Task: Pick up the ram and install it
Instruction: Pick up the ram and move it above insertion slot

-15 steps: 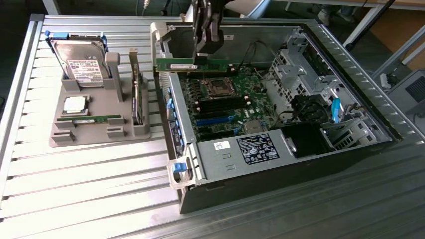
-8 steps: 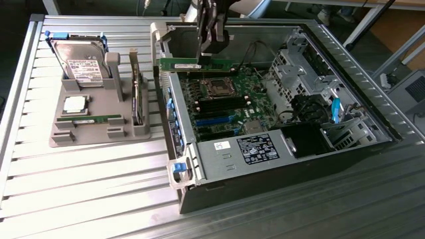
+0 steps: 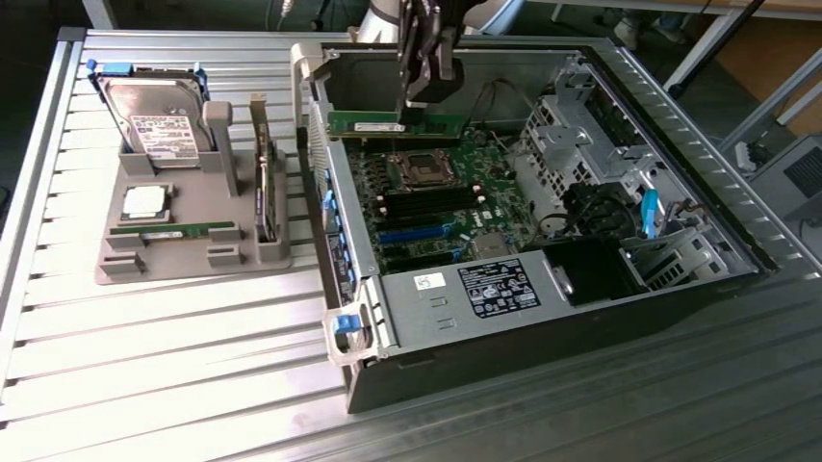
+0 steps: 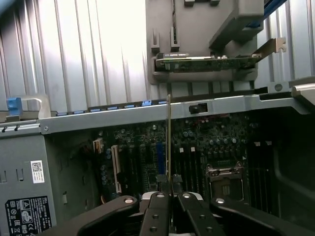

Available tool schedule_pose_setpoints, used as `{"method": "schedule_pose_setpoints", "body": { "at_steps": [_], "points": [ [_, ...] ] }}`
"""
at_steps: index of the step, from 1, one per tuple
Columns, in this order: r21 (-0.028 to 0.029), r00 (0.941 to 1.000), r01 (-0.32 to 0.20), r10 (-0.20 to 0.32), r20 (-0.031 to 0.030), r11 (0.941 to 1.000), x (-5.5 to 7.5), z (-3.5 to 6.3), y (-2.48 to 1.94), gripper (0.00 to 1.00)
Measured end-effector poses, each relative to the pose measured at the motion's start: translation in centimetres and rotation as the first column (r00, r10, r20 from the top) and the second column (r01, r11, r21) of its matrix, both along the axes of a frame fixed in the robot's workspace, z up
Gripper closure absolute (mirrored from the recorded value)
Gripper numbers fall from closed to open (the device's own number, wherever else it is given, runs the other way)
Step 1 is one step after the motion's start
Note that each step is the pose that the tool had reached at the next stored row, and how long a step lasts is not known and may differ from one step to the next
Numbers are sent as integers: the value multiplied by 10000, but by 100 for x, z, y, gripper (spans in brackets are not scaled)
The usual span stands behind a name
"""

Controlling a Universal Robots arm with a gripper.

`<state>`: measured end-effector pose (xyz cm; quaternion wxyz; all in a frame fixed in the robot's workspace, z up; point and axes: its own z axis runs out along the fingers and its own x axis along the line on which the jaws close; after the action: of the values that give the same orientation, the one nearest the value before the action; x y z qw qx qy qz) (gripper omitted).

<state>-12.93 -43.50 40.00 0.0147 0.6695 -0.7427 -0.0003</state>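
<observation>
Nearest the wrist camera, the tool has its black fingers pinched on one ram. The stick is seen edge-on as a thin line reaching out over the motherboard. From the exterior view it hangs level with its white label showing, inside the open computer case. It is above the far end of the board, just beyond the single processor socket and clear of the slots. One row of black memory slots lies on the near side of that socket.

Two ram sticks can be counted: the one in the tool, and a second stick standing on its long edge in the grey holder. That holder stands on the worktop, on the exterior view's left of the case. It also carries one hard drive, one square silver processor chip and one expansion card standing upright on its edge.
</observation>
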Motion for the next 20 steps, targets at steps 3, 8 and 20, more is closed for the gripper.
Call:
{"method": "schedule_pose_setpoints", "body": {
  "at_steps": [3, 8, 20],
  "points": [
    [-1, 10000, 0, 0, 0, 10000, 46, 0, 0, 89],
    [-5, 10000, 0, 0, 0, 10000, 115, 0, 0, 89],
    [-17, 10000, -1, 1, 0, 10000, 292, 0, 0, 89]
  ]
}}
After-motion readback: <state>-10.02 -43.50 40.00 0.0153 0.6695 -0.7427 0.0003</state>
